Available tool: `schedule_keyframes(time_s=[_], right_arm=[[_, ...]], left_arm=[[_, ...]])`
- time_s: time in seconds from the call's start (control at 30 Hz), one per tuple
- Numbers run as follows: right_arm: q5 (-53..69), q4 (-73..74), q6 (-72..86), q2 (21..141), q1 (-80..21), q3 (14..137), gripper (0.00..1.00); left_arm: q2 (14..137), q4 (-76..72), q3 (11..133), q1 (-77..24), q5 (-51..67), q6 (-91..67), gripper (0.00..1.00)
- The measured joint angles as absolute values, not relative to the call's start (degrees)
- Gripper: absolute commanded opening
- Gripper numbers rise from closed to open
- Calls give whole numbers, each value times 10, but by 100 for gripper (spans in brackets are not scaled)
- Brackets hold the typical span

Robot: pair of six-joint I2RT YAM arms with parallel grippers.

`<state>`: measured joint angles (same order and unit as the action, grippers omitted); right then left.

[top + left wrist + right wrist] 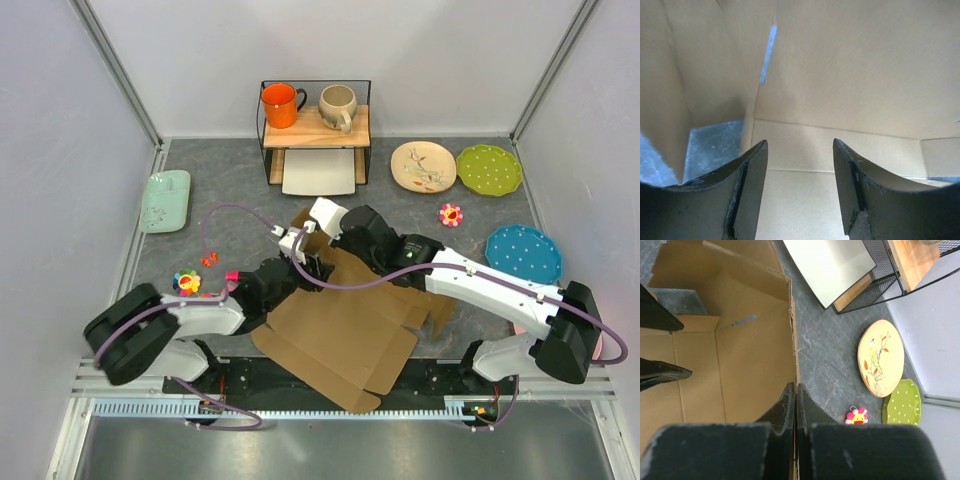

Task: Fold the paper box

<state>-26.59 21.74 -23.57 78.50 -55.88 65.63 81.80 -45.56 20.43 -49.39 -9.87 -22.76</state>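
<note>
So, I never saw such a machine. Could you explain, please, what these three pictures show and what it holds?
This is a robot: a left arm and a right arm bolted to a table. One picture looks down from above; the other two come from a camera on each wrist. In the middle lies the paper box, half folded. The right gripper is shut on one raised wall. The left gripper is open and holds nothing. Behind stands a shelf with an orange mug; a green plate lies nearby.
</note>
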Motion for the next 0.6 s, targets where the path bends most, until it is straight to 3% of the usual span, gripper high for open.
schedule_keyframes(time_s=[0.2,0.37,0.5,0.6], right_arm=[[-266,217,-236,785,-559,656,0],[-266,217,-235,785,-559,656,0],[-265,217,-232,785,-559,656,0],[-265,217,-232,785,-559,656,0]], left_arm=[[617,-359,202,-496,-134,-210,66],[465,-263,205,-496,-176,-211,74],[425,-223,225,-495,-217,-212,77],[449,-211,263,-488,-230,-214,68]])
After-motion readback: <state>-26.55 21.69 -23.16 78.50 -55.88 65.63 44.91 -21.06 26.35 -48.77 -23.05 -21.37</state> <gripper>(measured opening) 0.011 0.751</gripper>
